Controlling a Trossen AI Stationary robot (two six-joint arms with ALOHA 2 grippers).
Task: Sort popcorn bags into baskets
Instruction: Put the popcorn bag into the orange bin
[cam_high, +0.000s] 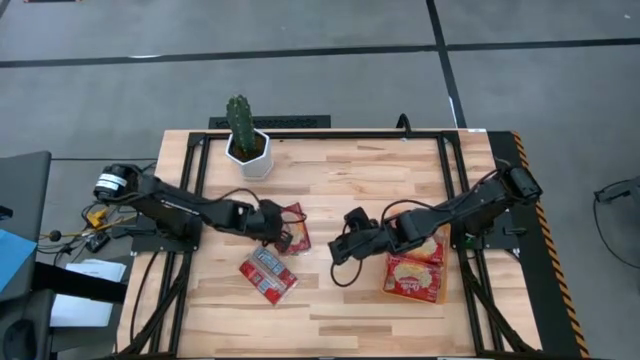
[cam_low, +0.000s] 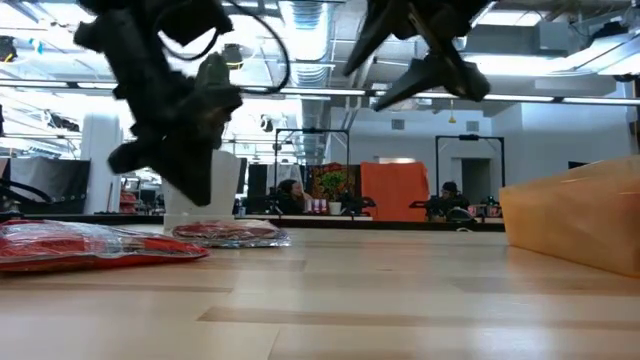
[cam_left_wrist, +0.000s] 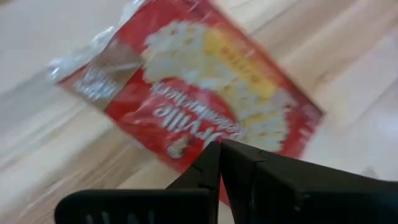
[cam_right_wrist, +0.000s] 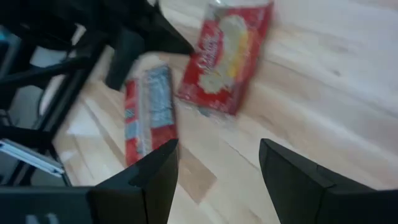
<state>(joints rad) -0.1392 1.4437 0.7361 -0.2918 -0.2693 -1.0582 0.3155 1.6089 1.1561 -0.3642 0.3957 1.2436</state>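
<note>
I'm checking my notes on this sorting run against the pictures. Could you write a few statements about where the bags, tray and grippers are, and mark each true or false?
1. Two popcorn bags lie loose on the table, one by the left gripper and one nearer the front edge. True.
2. The orange tray is empty. False: it already holds popcorn bags.
3. The left gripper is wide open. False: its fingers are shut together, above a loose bag.
4. The right gripper is open and holds nothing. True.
5. The cactus pot stands inside the tray. False: it stands apart, at the table's far edge on the left side.
</note>
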